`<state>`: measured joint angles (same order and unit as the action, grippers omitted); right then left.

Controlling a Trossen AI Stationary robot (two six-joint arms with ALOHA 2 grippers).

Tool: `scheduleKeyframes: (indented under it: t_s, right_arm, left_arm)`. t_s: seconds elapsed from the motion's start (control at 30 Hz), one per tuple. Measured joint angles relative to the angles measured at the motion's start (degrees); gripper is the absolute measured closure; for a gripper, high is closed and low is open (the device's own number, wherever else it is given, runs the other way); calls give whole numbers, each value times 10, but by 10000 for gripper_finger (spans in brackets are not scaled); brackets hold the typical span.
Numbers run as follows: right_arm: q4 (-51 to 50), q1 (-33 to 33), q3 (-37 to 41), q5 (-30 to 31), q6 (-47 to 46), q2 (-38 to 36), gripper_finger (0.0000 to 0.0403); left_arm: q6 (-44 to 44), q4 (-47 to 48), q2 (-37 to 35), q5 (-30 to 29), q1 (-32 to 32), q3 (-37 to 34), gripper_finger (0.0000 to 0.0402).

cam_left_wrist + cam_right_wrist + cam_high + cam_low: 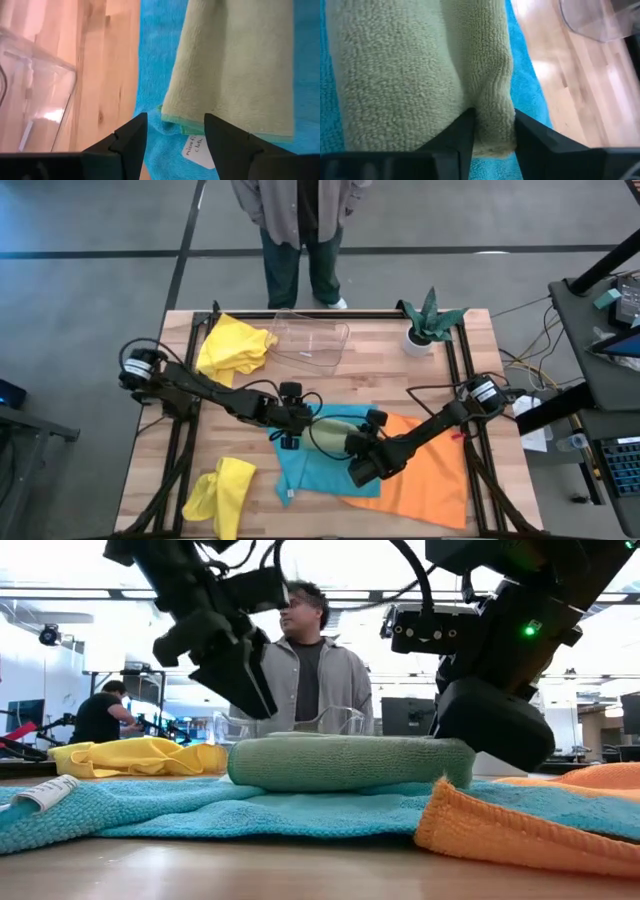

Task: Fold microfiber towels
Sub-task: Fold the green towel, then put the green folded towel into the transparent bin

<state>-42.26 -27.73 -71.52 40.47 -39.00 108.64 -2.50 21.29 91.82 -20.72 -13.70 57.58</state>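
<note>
left claw (175, 137): fingers parted, nothing between them, poised just above the green towel's edge
sage green towel (235, 65): folded, lying on the turquoise towel (155, 60)
label (197, 150): white tag at the green towel's edge
clear tray (30, 100): on the wooden worktop (107, 65), apart from the towels
</note>
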Motion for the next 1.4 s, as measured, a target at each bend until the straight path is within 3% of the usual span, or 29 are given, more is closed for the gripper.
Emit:
scheduleKeyframes:
  t_s: [0.23,0.4,0.57,0.77,1.17,1.27,1.4]
  right_arm:
    - [-67,0,-33,31,-20,-5,249]
    - [-129,0,-60,48,-49,-7,230]
    - [-128,-23,-67,70,-50,-45,225]
    - [-129,-55,-57,107,-82,-99,225]
    - [-128,-88,-42,121,-115,-108,223]
    - [-128,-88,-42,121,-116,-108,223]
    - [-128,-88,-42,121,-116,-108,222]
  left_arm:
    - [-2,-29,-9,-3,-50,0,221]
    - [15,-95,14,-4,-96,0,221]
    - [37,-169,47,-20,-131,1,221]
    - [48,-190,82,-69,-139,3,221]
    - [94,-188,129,-60,-139,53,220]
    - [108,-180,129,-53,-138,68,206]
    - [110,-172,132,-55,-129,75,159]
